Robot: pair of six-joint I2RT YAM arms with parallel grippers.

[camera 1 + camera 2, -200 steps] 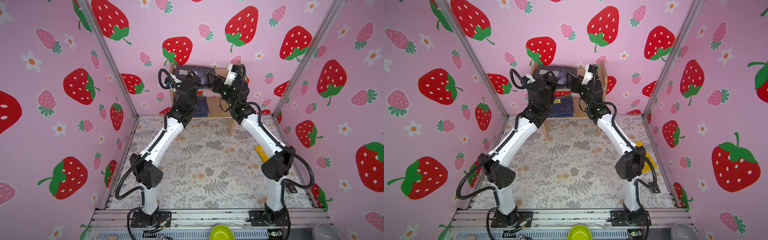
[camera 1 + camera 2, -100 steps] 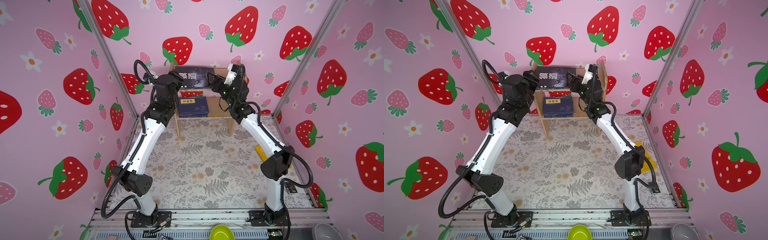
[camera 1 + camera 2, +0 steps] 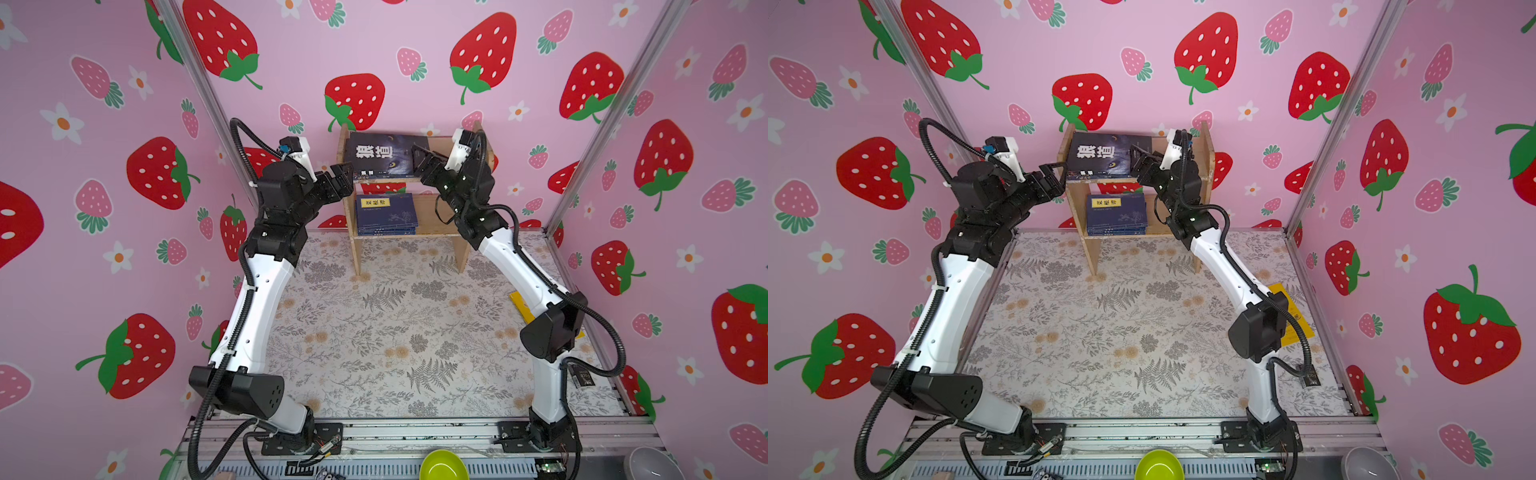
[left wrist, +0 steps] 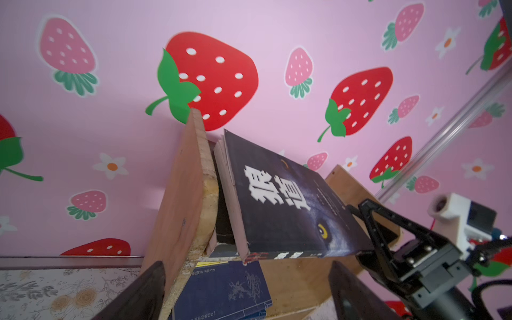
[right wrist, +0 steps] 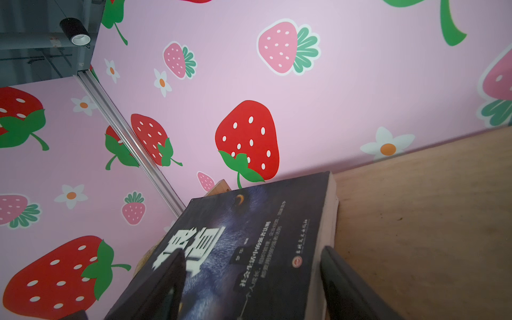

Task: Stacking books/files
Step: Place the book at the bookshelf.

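At the shelf [image 4: 182, 194], top and wrist views show left gripper [image 4: 245, 266] and right gripper [image 5: 252, 250] spread wide, empty.

Bright, even, diffuse light in both top views; soft shadow inside shelf [image 3: 355, 253]. Wall post [image 3: 609, 112] bows toward 2 o'clock edge. Wrist views dimmer, softer; left fingers [image 4: 144, 293], right fingers [image 5: 166, 279] dark, blurred at 6 o'clock.
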